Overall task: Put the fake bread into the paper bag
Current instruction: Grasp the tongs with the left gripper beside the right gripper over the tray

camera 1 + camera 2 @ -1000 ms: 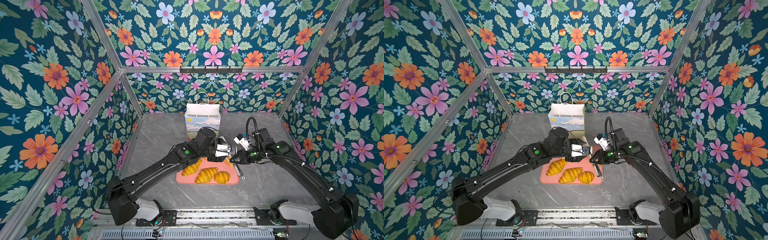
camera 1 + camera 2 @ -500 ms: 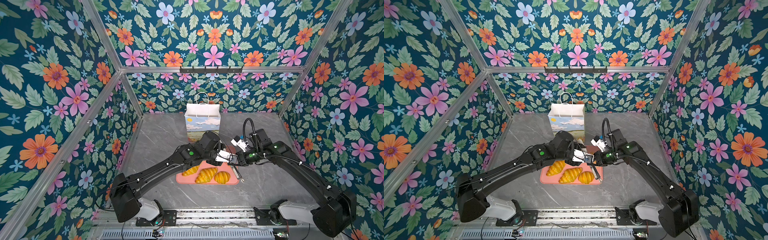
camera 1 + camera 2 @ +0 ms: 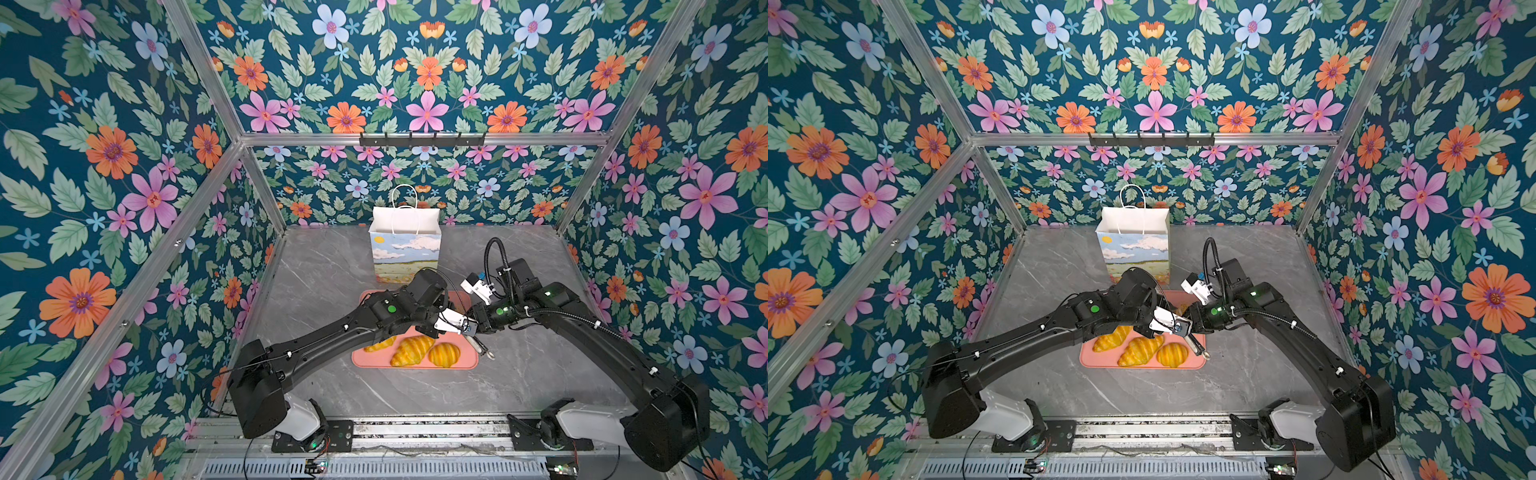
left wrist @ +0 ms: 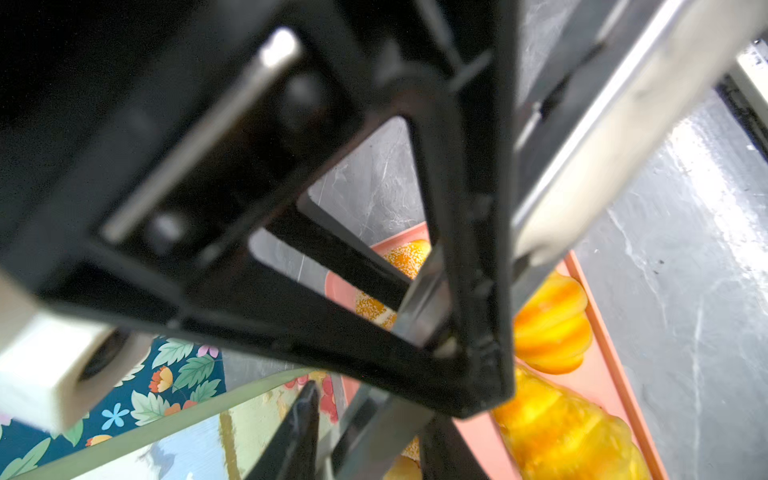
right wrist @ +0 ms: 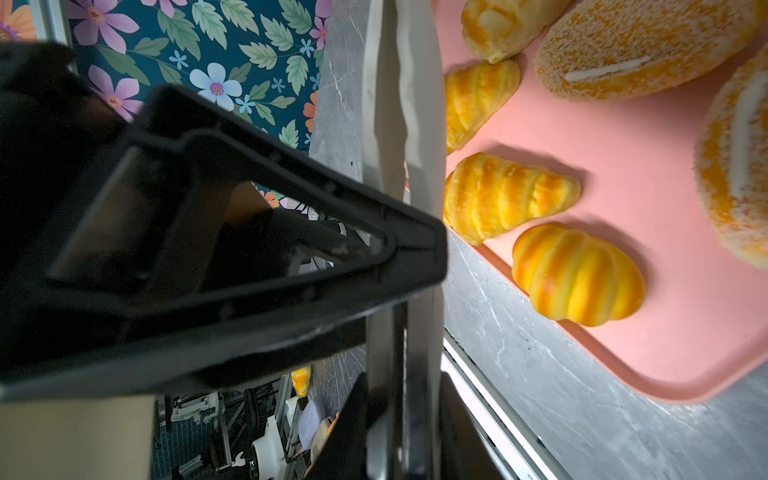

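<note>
Several golden fake bread pieces lie on a pink tray: a croissant, a striped bun and a half-hidden croissant. The right wrist view adds a speckled bun. The paper bag stands upright behind the tray. My right gripper is shut on metal tongs over the tray's right side. My left gripper meets it there. In the left wrist view its jaws stand either side of the tongs, with a gap showing on one side.
The grey marble table is boxed in by flowered walls. An aluminium rail runs along the front edge by both arm bases. The left arm's forearm crosses over the tray's left part.
My left arm edged slightly closer to the right gripper, and its jaws narrowed around the tongs. My right gripper edged toward the tray, still holding the tongs.
</note>
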`<move>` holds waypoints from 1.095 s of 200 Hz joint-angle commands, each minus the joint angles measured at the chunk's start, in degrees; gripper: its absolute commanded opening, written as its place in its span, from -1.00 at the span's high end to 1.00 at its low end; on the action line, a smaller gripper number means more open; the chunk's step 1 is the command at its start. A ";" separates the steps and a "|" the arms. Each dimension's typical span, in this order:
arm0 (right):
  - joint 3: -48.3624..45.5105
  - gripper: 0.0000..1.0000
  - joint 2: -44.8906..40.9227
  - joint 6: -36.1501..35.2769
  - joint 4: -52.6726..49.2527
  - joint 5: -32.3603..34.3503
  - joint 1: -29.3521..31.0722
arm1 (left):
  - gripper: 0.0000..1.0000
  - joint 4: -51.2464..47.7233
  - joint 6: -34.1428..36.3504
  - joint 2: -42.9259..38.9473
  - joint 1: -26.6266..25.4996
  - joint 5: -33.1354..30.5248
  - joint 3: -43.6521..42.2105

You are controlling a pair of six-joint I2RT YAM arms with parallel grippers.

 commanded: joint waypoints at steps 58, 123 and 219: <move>-1.27 0.33 -2.77 -0.27 3.56 -4.66 0.14 | 0.36 4.22 -5.19 -3.26 1.31 -1.43 -3.02; -1.27 0.30 -3.59 -0.45 3.91 -6.24 0.17 | 0.47 4.80 -6.23 -5.28 2.00 -1.91 -4.77; -1.27 0.14 -4.85 -2.26 2.11 -6.68 0.13 | 0.57 2.38 -8.39 -3.96 3.55 -2.37 -2.63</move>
